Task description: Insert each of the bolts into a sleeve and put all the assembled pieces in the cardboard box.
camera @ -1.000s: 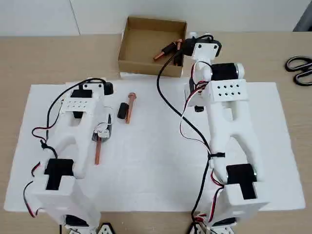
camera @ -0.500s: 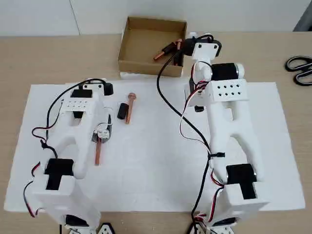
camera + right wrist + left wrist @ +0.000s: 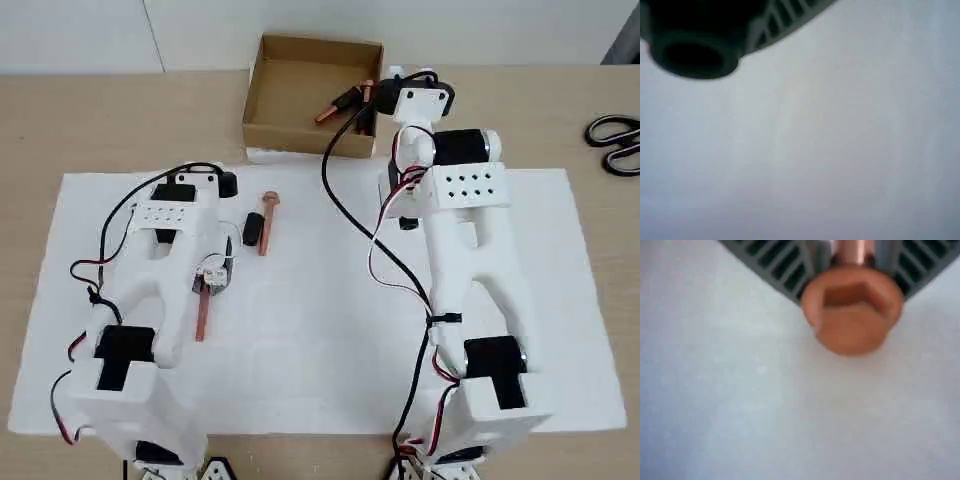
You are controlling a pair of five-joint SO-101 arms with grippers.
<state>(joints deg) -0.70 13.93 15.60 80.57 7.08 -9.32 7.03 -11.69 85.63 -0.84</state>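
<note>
We've got at least one finished piece (image 3: 338, 104) in the box (image 3: 262, 90). Left gripper (image 3: 852, 255) is clamped on a bolt (image 3: 852, 315), right gripper (image 3: 735, 25) on a sleeve (image 3: 692, 55). A spare bolt (image 3: 267, 222) and spare sleeve (image 3: 252, 229) lie unjoined on the sheet (image 3: 320, 350).

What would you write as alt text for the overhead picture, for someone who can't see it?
Seen from above, two white robot arms stand at a white sheet; the left gripper holds a copper bolt. A loose bolt and a black sleeve lie side by side nearby, and the cardboard box behind holds an assembled piece.
</note>
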